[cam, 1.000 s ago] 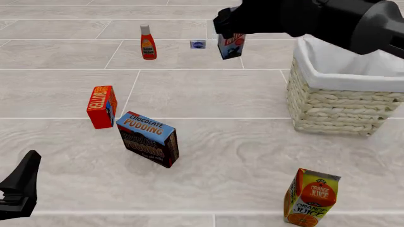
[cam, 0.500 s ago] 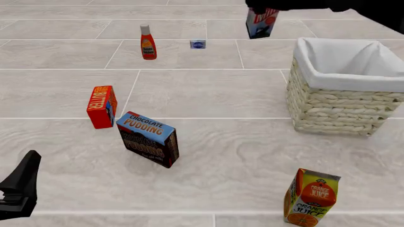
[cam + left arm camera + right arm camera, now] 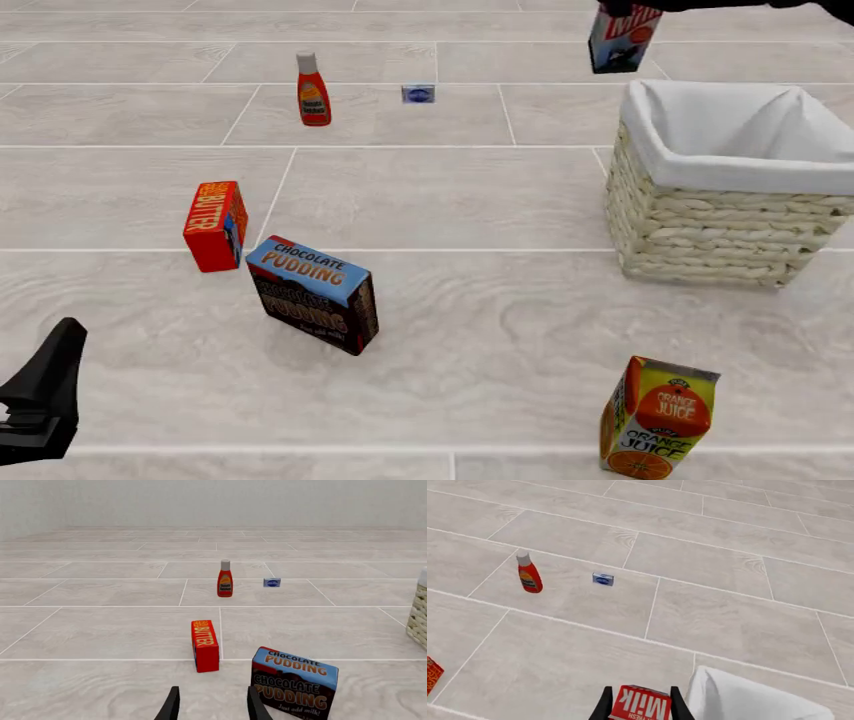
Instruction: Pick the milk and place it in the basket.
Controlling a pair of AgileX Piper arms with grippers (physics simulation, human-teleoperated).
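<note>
The milk (image 3: 623,40), a slim carton with a red top and dark bottom, hangs tilted in the air just beyond the far left corner of the basket (image 3: 707,235). My right gripper (image 3: 643,4) is shut on its top, and only a dark sliver of it shows at the frame's upper edge. In the right wrist view the black fingers (image 3: 604,705) flank the milk (image 3: 642,709), with the basket's white lining (image 3: 747,700) beside it. My left gripper (image 3: 54,370) rests low at the near left, open and holding nothing (image 3: 212,707).
A ketchup bottle (image 3: 312,90) and a small blue-white box (image 3: 418,93) stand at the far side. A butter box (image 3: 215,225) and a chocolate pudding box (image 3: 315,293) sit left of centre. An orange juice carton (image 3: 657,418) stands near the front, right of centre.
The right gripper has carried the milk up and to the right, from near the small blue-white box to just beyond the basket's far left corner. The left arm has not moved.
</note>
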